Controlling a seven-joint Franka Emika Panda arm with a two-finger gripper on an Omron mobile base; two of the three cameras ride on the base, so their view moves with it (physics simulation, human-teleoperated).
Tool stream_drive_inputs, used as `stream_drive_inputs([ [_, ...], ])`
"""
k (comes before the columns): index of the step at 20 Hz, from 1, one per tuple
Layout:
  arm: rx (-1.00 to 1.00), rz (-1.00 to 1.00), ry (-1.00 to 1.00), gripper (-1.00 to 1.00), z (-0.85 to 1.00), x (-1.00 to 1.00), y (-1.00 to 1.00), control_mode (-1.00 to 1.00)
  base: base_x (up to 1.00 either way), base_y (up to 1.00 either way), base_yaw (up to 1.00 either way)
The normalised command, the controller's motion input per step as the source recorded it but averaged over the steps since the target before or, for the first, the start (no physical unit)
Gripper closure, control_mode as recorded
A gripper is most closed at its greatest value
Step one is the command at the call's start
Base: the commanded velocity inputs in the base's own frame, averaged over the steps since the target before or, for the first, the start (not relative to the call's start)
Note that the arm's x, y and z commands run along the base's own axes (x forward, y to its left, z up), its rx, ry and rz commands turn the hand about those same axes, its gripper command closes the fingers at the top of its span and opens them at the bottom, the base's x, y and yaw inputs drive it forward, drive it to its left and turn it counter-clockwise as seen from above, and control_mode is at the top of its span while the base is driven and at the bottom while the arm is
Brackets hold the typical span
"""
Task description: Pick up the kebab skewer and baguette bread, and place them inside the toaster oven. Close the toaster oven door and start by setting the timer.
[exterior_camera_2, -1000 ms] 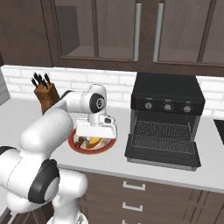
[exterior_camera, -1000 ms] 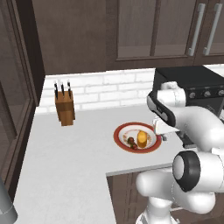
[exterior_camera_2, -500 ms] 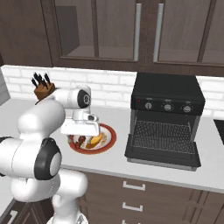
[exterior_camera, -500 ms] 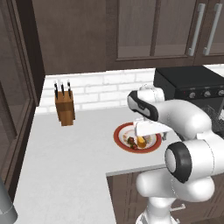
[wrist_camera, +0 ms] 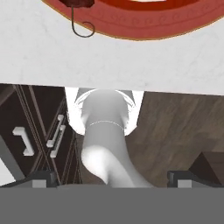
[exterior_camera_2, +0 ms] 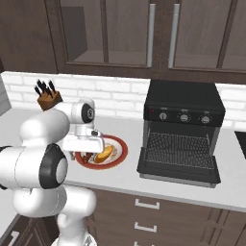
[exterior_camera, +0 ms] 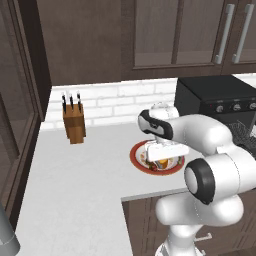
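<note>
The arm is folded low over the counter [exterior_camera: 75, 190], its hand hanging right above the red-rimmed plate [exterior_camera_2: 121, 148], and the gripper [exterior_camera_2: 91, 144] sits over the plate's left half. From where I stand I can tell that its fingers are apart; one shows below the white hand body in the right base view, and in the hand view the two dark tips [wrist_camera: 41, 177] rise at the bottom corners, set wide apart. The bread [exterior_camera_2: 104, 154], golden-orange, lies on the plate just under and to the right of the hand. The skewer [exterior_camera_2: 86, 158] lies beside it toward the plate's left edge, its dark chunks partly hidden by the hand; in the hand view its curled wire end [wrist_camera: 83, 27] hangs over the plate rim onto the white counter. The oven [exterior_camera_2: 185, 103] stands well to the right of the plate, against the brick wall, with its door [exterior_camera_2: 178, 168] folded down flat and the wire rack showing inside. A knife block [exterior_camera: 74, 122] stands far off to the left.
</note>
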Motion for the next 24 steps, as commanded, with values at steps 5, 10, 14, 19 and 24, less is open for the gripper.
stream_drive_inputs([
  [5, 0.02, -0.03, 0.0, -1.0, -0.02, 0.21, -0.04, -1.0, 0.0, 0.0, 0.0],
  [10, 0.04, 0.0, 0.0, -1.0, 0.0, 0.27, -0.03, -1.0, 0.0, 0.0, 0.0],
  [14, 0.01, -0.04, 0.0, -1.0, -0.12, 0.42, -0.07, -1.0, 0.0, 0.0, 0.0],
  [19, 0.01, -0.04, -0.01, -1.0, -0.25, 0.64, -0.03, -1.0, 0.0, 0.0, 0.0],
  [24, 0.0, -0.01, -0.06, -1.0, -0.37, 0.44, -0.15, -1.0, 0.0, 0.0, 0.0],
])
